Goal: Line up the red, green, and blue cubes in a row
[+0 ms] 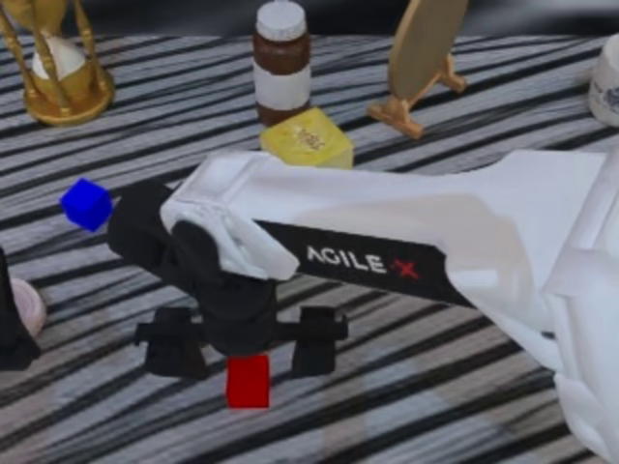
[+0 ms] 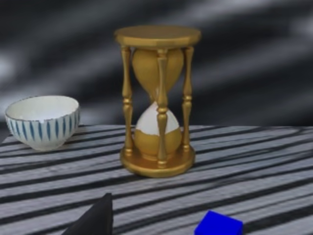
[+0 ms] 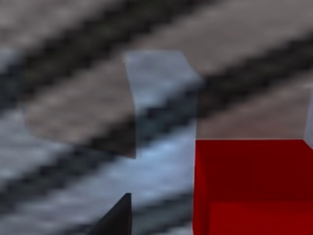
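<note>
The right arm reaches across the striped table [image 1: 464,387], its right gripper [image 1: 247,350] spread wide with a finger on either side of the red cube [image 1: 248,381] near the front edge, not gripping it. The blue cube [image 1: 87,204] sits well apart at the left and no green cube is visible, so the row looks barely begun. The left gripper [image 1: 12,333] is parked at the left edge; whether it is open cannot be told.

A black-and-grey striped table [image 1: 464,387] carries the red cube [image 1: 248,381] near the front, the blue cube [image 1: 87,204] at left, and along the back an hourglass [image 1: 58,63], brown jar [image 1: 281,63], yellow box [image 1: 307,138] and bowl [image 2: 43,121].
</note>
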Tool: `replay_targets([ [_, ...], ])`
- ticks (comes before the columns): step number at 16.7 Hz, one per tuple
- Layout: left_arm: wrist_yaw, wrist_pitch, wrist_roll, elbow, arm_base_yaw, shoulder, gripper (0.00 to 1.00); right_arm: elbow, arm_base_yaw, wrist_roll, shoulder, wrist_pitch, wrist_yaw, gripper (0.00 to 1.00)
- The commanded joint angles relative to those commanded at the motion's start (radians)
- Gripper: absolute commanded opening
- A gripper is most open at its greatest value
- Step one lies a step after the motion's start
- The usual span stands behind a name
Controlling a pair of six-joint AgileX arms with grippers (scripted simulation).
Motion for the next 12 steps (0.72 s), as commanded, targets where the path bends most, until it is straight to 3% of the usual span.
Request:
replay_targets([
  [7, 0.000, 0.000, 0.000, 0.000, 0.000, 0.000, 1.00, 0.004, -0.001, 0.000, 0.000, -0.004, 0.000, 1.00],
  [12, 0.000, 0.000, 0.000, 0.000, 0.000, 0.000, 1.00, 0.133, 0.007, 0.003, -0.019, -0.159, 0.000, 1.00],
])
